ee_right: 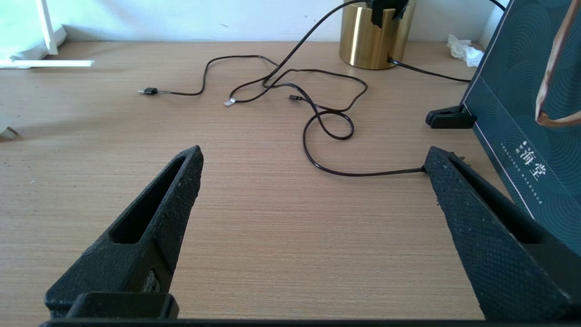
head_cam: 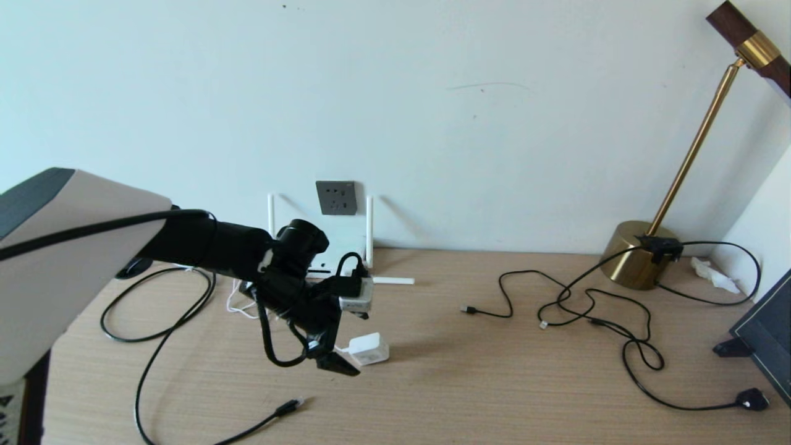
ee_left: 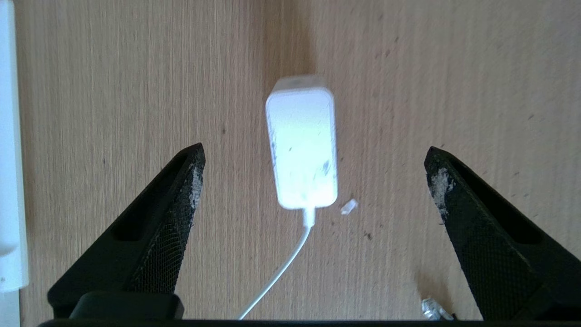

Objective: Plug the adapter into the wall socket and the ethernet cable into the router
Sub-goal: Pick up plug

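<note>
Currently left end effector [ee_left: 313, 181] hovers wide open over the small white rounded-cube adapter [ee_left: 302, 147], thin cord trailing toward 6 o'clock; off-centre closing could spin it on the wooden desk [ee_left: 113, 91].

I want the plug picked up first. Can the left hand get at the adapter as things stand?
Probably yes: the left hand is open above the adapter, fingers either side, and only bare table around it.
</note>
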Robot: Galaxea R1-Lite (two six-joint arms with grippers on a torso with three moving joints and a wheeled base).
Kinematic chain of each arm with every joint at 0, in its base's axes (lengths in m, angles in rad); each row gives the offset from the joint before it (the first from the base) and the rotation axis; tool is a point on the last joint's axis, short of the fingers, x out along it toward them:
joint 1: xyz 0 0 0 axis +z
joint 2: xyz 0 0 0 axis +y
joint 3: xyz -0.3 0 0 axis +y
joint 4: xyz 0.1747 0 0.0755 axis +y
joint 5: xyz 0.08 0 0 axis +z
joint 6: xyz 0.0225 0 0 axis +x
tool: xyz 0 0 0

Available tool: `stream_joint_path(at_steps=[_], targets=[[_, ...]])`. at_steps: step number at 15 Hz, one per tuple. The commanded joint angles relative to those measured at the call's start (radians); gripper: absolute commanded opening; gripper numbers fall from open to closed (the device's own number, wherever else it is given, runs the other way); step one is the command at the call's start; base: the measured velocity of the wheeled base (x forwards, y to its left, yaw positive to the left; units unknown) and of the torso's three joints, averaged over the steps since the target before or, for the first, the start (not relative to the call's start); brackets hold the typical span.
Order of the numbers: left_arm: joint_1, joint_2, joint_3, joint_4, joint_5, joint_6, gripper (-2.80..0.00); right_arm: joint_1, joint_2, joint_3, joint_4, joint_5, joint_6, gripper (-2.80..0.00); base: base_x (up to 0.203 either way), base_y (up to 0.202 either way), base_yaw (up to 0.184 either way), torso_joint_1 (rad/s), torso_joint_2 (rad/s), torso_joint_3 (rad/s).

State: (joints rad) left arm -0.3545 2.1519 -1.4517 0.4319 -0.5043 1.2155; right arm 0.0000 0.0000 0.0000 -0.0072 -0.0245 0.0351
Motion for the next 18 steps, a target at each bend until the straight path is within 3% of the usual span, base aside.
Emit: stream_joint_path(at_steps=[1, 4, 7, 18], targets=[[0.000, 0.016, -0.009, 0.001, 0.020, -0.001, 0.00, 0.000, 0.000, 0.000, 0.000, 0.000, 0.000, 0.00, 0.000, 0.000, 0.000, 0.000, 0.00, 0.000], [-0.007, 0.034, -0.012, 0.000, 0.033, -0.014, 0.00, 0.000, 0.000, 0.000, 0.000, -0.001, 0.000, 0.00, 0.000, 0.000, 0.000, 0.000, 0.00, 0.000], [-0.041, 0.037, -0.028, 0.001, 0.046, -0.078, 0.00, 0.000, 0.000, -0.002, 0.000, 0.000, 0.000, 0.00, 0.000, 0.000, 0.000, 0.000, 0.00, 0.000], [-0.078, 0.075, -0.061, 0.003, 0.128, -0.121, 0.00, 0.000, 0.000, 0.000, 0.000, 0.000, 0.000, 0.00, 0.000, 0.000, 0.000, 0.000, 0.00, 0.000]])
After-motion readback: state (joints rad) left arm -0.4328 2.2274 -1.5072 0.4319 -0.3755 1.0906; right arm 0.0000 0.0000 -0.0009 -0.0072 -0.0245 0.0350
